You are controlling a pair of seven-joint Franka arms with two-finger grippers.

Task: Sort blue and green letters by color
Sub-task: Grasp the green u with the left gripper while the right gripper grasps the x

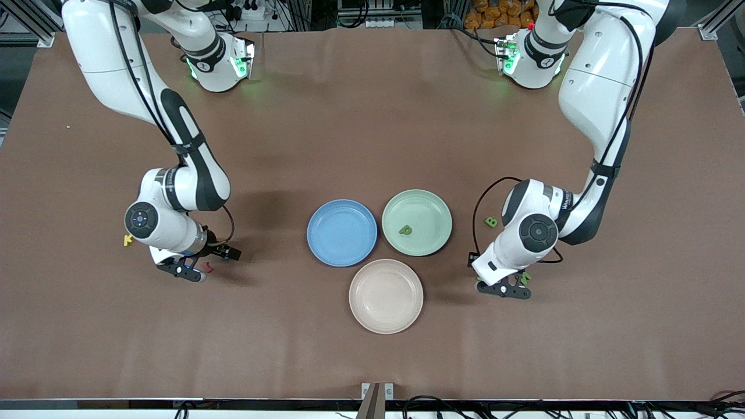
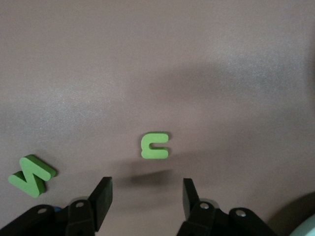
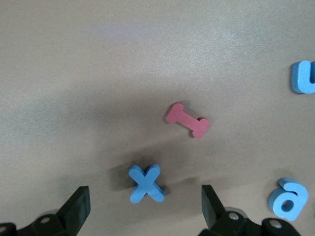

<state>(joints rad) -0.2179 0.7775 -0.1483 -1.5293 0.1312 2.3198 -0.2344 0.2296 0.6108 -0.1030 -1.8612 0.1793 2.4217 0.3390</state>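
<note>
One letter [image 1: 405, 230] in the plate [image 1: 430, 201] toward the left arm's end, another letter [image 1: 491, 222] on the table [image 1: 372, 116] beside it

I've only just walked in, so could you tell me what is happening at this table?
Two arms are sorting foam letters by color. One green letter already lies in the green plate; the blue plate holds none. The left gripper hangs open over a green letter, and the right gripper hangs open over a blue X.
</note>
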